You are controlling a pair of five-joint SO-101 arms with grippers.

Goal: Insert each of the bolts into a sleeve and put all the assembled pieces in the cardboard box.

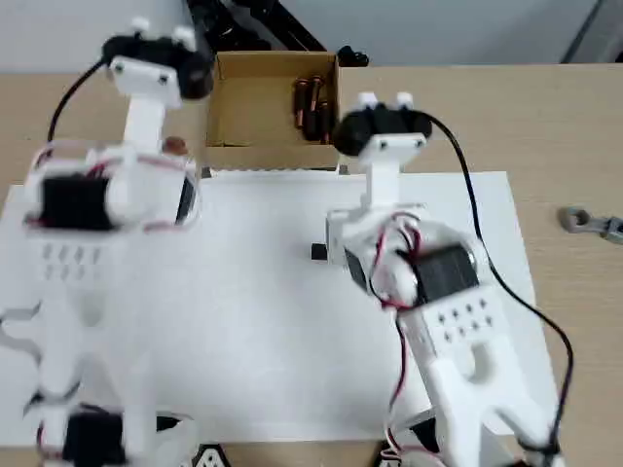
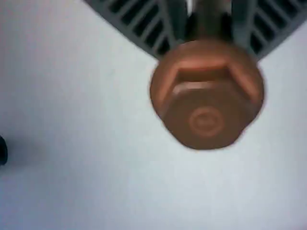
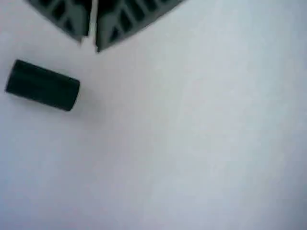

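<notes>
Left wrist view — left jaws grip a ring-stamped copper bolt (image 2: 207,96); right wrist view — right jaws closed, empty, near black sleeve (image 3: 42,85).

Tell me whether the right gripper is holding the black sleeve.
No, the sleeve lies on the white sheet, apart from the right gripper and its closed fingertips.

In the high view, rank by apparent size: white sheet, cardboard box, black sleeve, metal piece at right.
Largest first:
white sheet
cardboard box
metal piece
black sleeve, which may be partly hidden by an arm
</notes>
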